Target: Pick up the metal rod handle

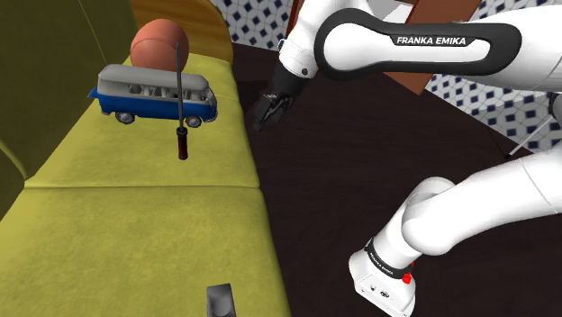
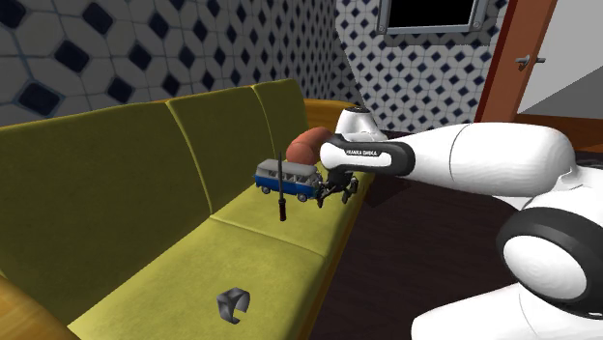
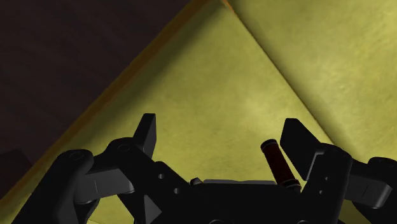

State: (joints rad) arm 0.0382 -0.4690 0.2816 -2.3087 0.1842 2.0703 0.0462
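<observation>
A thin grey rod (image 1: 181, 90) with a dark red handle end (image 1: 183, 144) stands upright on the yellow-green sofa seat (image 1: 135, 225), its shaft crossing in front of the blue and white toy bus (image 1: 153, 93). The second exterior view has the rod (image 2: 281, 188) beside the bus (image 2: 286, 178). My black gripper (image 1: 267, 110) hovers open over the seat's front edge, to the shoulder view's right of the rod and apart from it. In the wrist view the handle end (image 3: 278, 162) stands on the cushion just inside one finger (image 3: 294, 137) of the gripper (image 3: 220, 127), with nothing clasped.
A brown-red ball (image 1: 158, 43) sits behind the bus. A small dark grey curved piece (image 1: 221, 300) lies on the seat near the shoulder view's bottom edge. Dark floor (image 1: 360, 171) runs along the sofa's front. The sofa back (image 2: 106, 164) rises behind the seat.
</observation>
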